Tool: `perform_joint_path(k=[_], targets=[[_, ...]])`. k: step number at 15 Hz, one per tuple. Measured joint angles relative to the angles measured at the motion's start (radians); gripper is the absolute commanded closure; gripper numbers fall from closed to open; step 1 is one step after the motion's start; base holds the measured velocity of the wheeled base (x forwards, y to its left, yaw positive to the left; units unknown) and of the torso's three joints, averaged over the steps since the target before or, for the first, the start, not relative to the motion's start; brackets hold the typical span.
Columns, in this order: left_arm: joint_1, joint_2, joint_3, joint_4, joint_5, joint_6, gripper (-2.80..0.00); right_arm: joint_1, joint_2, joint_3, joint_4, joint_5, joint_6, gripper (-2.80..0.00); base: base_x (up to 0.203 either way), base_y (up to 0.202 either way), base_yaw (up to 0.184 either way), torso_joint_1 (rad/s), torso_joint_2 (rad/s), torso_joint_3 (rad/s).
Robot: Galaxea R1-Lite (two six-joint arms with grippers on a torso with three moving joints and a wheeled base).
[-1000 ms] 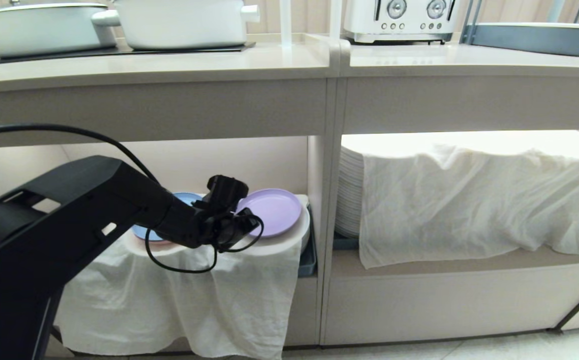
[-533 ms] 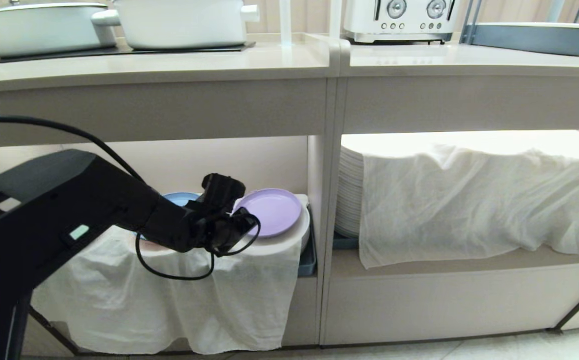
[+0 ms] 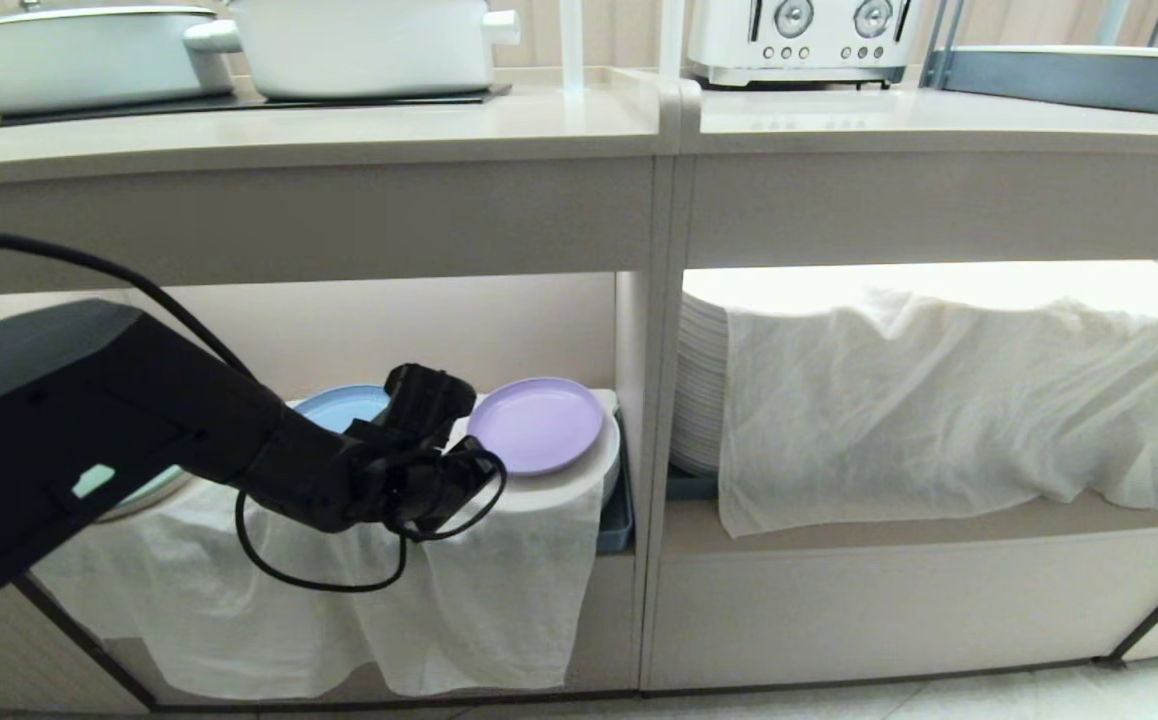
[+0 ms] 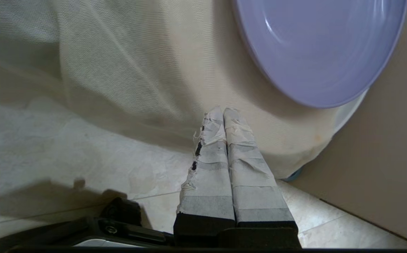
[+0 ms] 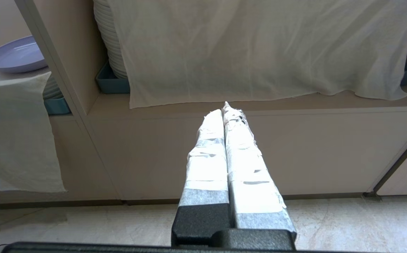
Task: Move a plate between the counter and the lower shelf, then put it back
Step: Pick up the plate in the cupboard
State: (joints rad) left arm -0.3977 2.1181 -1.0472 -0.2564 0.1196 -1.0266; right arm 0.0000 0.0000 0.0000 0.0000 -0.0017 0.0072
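Left to right: the left gripper point(image 3: 474, 470) hangs in front of the lower shelf point(image 3: 499, 320), just beside the lilac plate point(image 3: 536, 425) and clear of its rim. In the left wrist view its taped jaws are pressed together on nothing, the tips over the draped white cloth point(image 4: 119, 70) with the plate point(image 4: 316, 49) a little beyond them.

The plate lies flat, face up, on the rightmost cloth-covered hump of that shelf, near the compartment's right wall. Being round, it has no long axis; its open face points upward.

Count in the left compartment: one lilac plate, one blue plate point(image 3: 344, 407) on the middle hump, and one pale green plate edge point(image 3: 144, 497) showing behind the arm. One white cloth covers the humps.

Up on the desk point(image 3: 339, 125) stand two white pots point(image 3: 359, 45). To the right, one white toaster point(image 3: 799, 40) sits on the adjoining top, and one tall white plate stack point(image 3: 701, 380) fills the wider compartment under a second cloth.

The right gripper point(image 5: 226, 110) is seen in its own wrist view low before that compartment, jaws pressed together and empty.
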Motion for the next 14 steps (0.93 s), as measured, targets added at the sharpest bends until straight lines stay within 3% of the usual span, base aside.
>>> perform_joint_path(k=[5,14], targets=[[0.002,0.018,-0.012,-0.064,0.013,0.003,0.0,0.0,0.0,0.0,0.0,0.0,0.0,0.0,0.0,0.0,0.0,0.0,0.0,0.0],[0.009,0.101,-0.13,-0.064,0.016,0.007,0.0,0.0,0.0,0.0,0.0,0.0,0.0,0.0,0.0,0.0,0.0,0.0,0.0,0.0]])
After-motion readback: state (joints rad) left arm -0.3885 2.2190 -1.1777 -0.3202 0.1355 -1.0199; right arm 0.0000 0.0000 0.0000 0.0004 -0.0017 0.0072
